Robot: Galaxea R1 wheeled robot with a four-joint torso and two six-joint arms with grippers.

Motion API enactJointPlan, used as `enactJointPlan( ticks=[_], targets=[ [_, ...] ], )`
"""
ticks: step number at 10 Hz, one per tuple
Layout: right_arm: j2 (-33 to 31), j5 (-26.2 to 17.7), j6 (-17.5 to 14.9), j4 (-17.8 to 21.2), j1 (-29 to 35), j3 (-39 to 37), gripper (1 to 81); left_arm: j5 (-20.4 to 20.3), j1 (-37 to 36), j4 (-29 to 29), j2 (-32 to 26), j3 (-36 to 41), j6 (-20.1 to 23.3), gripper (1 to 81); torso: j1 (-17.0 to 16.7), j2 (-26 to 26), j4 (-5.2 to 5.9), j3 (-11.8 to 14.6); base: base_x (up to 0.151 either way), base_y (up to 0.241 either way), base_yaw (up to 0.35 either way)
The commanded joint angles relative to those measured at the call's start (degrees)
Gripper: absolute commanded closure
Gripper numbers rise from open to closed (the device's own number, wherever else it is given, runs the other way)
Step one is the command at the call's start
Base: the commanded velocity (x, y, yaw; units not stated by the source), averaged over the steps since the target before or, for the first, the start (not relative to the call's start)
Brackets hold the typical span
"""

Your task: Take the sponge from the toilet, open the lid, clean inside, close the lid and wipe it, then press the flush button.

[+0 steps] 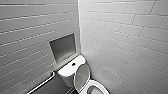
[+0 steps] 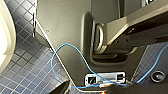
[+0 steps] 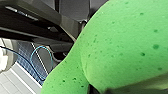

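You're in a bathroom: a white toilet (image 1: 80, 75) stands in the corner of white-tiled walls (image 1: 120, 32), with a niche (image 1: 63, 47) and grab bar (image 1: 42, 83) beside it, on small blue-grey floor tiles (image 2: 22, 62).

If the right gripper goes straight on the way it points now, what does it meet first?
The sponge: it sits directly in front and is apparently already held. Beside it the view shows the robot's own dark frame and the blue tiled floor, but I cannot tell which lies behind the sponge.
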Motion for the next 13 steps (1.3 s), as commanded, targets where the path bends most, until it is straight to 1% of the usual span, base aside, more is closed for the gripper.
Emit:
enactJointPlan(
  ticks=[1, 2, 3, 4, 8, 9, 10, 11, 12, 13],
  targets=[
    [0.28, -4.47, -0.27, -1.06, 0.47, 0.15, 81.1, 2.56, -0.66, -0.33, 0.15, -0.47, -0.33, 1.0, -3.58, 5.57, 0.0, 5.52, 0.0, 0.0, 0.0],
    [0.46, -5.19, -0.27, -1.06, 0.65, 0.15, 81.1, 2.56, -0.75, -0.33, 0.15, -0.47, -0.33, 1.0, -4.98, 7.85, 0.0, 7.66, 0.0, 0.0, 0.0],
    [0.64, -5.28, -0.27, -1.06, 0.73, -0.02, 81.1, 3.87, -0.84, -0.33, 0.32, -0.39, -0.33, 1.0, -6.29, 9.86, 0.0, 9.66, 0.0, 0.0, 0.0],
    [0.72, -5.28, -0.27, -1.06, 0.82, -0.02, 81.1, 4.67, -1.01, -0.33, 0.33, -0.47, -0.33, 1.0, -7.63, 11.89, 0.02, 7.41, 0.0, 0.0, 0.0],
    [0.99, -5.63, -0.18, -1.06, 1.17, -0.02, 81.1, 4.85, -1.19, -0.33, 0.77, -0.47, -0.16, 1.0, -12.35, 19.02, 0.02, 9.01, 0.0, 0.0, 0.0],
    [0.99, -5.72, -0.19, -1.06, 1.17, -0.02, 81.1, 4.85, -1.19, -0.33, 0.94, -0.38, -0.16, 1.0, -12.84, 21.25, 0.02, 9.02, 0.0, 0.0, 0.0],
    [1.08, -5.72, -0.27, -1.06, 1.09, -0.02, 81.1, 4.85, -1.19, -0.33, 0.94, -0.47, -0.16, 1.0, -12.84, 23.39, 0.02, 12.84, 0.0, 0.0, 0.0],
    [1.08, -5.72, -0.27, -1.06, 1.17, -0.02, 81.1, 4.85, -1.19, -0.33, 0.95, -0.47, -0.16, 1.0, -12.84, 25.58, 0.02, 14.99, 0.0, 0.0, 0.0],
    [1.08, -5.72, -0.27, -1.06, 1.17, -0.02, 81.1, 4.85, -1.19, -0.33, 0.94, -0.47, -0.16, 1.0, -12.84, 27.43, 0.02, 15.83, 0.0, 0.0, 0.0],
    [1.08, -5.72, -0.27, -1.06, 1.17, -0.02, 81.1, 4.76, -1.19, -0.33, 0.77, -0.39, -0.16, 1.0, -12.14, 23.02, 0.02, 11.43, 0.0, 0.0, 0.0]
  ],
)
